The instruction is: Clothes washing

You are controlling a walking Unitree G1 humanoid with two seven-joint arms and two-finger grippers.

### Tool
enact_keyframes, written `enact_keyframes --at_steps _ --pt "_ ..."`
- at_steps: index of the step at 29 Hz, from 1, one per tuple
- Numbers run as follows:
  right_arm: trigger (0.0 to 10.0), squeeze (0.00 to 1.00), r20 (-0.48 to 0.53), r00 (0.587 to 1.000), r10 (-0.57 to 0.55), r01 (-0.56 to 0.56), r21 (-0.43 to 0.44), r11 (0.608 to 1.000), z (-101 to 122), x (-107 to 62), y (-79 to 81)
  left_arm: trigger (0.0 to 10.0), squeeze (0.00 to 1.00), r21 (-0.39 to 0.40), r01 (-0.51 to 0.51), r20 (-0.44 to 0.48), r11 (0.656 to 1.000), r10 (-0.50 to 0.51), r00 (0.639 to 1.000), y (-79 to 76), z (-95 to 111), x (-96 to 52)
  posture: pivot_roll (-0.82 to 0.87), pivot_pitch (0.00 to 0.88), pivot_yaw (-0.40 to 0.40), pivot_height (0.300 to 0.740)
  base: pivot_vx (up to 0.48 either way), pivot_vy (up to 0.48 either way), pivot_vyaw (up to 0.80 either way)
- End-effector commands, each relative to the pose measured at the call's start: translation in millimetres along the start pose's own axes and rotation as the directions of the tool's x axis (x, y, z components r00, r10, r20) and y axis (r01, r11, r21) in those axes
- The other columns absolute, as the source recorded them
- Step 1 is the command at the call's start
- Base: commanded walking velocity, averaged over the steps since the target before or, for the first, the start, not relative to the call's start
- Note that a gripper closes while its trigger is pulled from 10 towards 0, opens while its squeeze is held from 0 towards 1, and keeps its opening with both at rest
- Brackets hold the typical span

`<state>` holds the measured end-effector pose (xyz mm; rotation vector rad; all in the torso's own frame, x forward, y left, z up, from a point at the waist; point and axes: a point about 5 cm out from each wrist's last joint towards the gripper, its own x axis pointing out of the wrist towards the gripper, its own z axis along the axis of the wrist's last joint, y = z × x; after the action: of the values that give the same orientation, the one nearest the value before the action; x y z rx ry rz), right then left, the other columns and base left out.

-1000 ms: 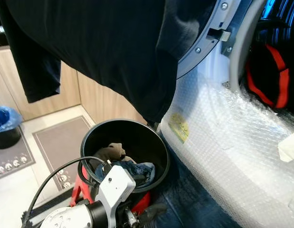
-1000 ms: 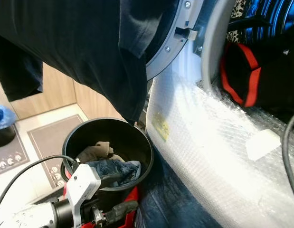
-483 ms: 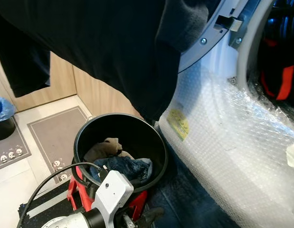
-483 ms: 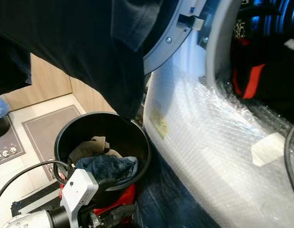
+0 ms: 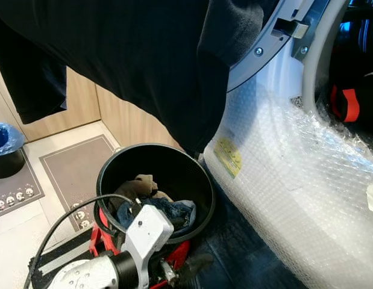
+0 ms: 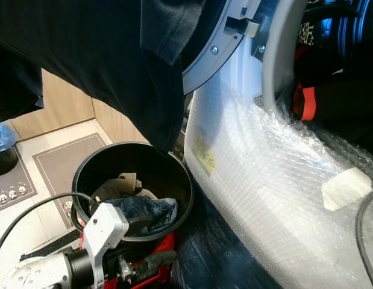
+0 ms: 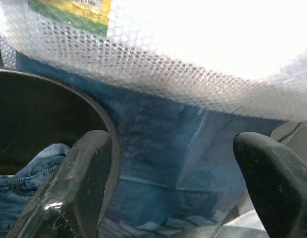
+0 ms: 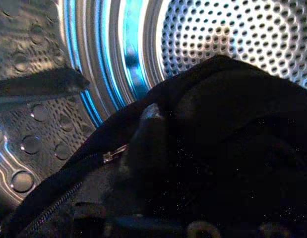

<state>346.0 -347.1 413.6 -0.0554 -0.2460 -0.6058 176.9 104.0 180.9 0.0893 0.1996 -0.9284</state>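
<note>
Our right gripper (image 8: 108,124) sits inside the drum (image 8: 232,39), fingers spread over a black garment (image 8: 232,148), gripping nothing we can confirm. Our left gripper (image 7: 168,188) hangs open and empty beside the bucket (image 5: 114,174) of remaining clothes (image 5: 168,211). We should push the garment deep, then withdraw without snagging the zipper (image 8: 113,154).

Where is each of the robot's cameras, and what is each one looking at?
Left eye view: on the head, looking down at the black bucket of clothes and the bubble-wrapped washing machine; the left arm shows.
Right eye view: beside it, same scene; a dark garment hangs over the open door.
Left wrist view: on the left wrist, past open left gripper at the bucket rim and jeans.
Right wrist view: inside the drum, right gripper's finger on a black zipped garment.
Shared: both eyes and the left wrist see the bucket.
</note>
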Motion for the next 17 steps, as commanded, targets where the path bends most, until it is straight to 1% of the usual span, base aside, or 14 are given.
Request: enact_keyframes --at_steps 1,3,5,7,9,11,12,14,15,17 --pt "10.0 1.0 0.052 0.998 -0.037 0.038 -0.022 0.999 14 -3.6 -14.1 10.0 0.0 -0.004 0.023 0.004 1.0 -0.023 1.0 -1.2 0 -0.2 -0.05 0.159 -0.178 0.74 0.0 0.0 0.0" --pt "10.0 1.0 0.015 0.999 -0.029 0.03 -0.017 0.999 4 -6.6 -14.6 10.0 0.0 0.003 0.025 0.003 1.0 -0.025 1.0 1.9 1 1.1 -0.06 0.149 -0.169 0.74 0.0 0.0 0.0" --pt "10.0 1.0 -0.018 1.0 -0.005 0.004 -0.011 1.0 -8 -11.8 -10.7 10.0 0.0 0.014 0.027 0.006 1.0 -0.027 1.0 5.6 3 4.1 -0.07 0.135 -0.158 0.74 0.0 0.0 0.0" --pt "10.0 1.0 -0.02 1.0 0.01 -0.01 -0.011 1.0 -10 -13.4 -8.7 10.0 0.0 0.018 0.028 0.007 0.999 -0.028 1.0 6.9 3 5.4 -0.07 0.132 -0.156 0.74 0.0 0.0 0.0" --pt "10.0 1.0 -0.012 1.0 0.006 -0.006 -0.016 1.0 -10 -15.1 -9.7 10.0 0.0 0.02 0.031 0.011 0.999 -0.032 0.999 8.6 5 6.2 -0.07 0.123 -0.148 0.74 0.0 0.0 0.0" --pt "10.0 1.0 -0.029 0.999 0.015 -0.015 0.026 1.0 -9 -16.6 -10.1 10.0 0.0 0.027 0.032 0.012 0.999 -0.032 0.999 10.9 6 6.9 -0.07 0.114 -0.143 0.74 0.0 0.0 0.0" --pt "10.0 1.0 -0.027 0.999 0.024 -0.023 0.029 0.999 -7 -17.4 -10.0 10.0 0.0 0.034 0.032 0.012 0.999 -0.032 0.999 13.1 7 7.6 -0.08 0.106 -0.136 0.74 0.0 0.0 0.0" --pt "10.0 1.0 -0.011 1.0 0.03 -0.029 0.02 0.999 -3 -18.0 -11.1 10.0 0.0 0.039 0.03 0.012 0.999 -0.031 0.999 15.3 7 8.0 -0.08 0.096 -0.132 0.74 0.0 0.0 0.0" --pt "10.0 1.0 0.006 1.0 0.03 -0.03 0.016 0.999 2 -22.9 -14.1 10.0 0.0 0.046 0.029 0.014 0.999 -0.03 0.999 17.9 9 8.4 -0.08 0.091 -0.13 0.74 0.0 0.0 0.0" --pt "10.0 1.0 0.018 0.999 0.028 -0.028 0.012 1.0 5 -25.6 -16.2 10.0 0.0 0.051 0.029 0.013 0.998 -0.029 0.999 20.4 9 9.0 -0.08 0.078 -0.123 0.74 0.0 0.0 0.0"
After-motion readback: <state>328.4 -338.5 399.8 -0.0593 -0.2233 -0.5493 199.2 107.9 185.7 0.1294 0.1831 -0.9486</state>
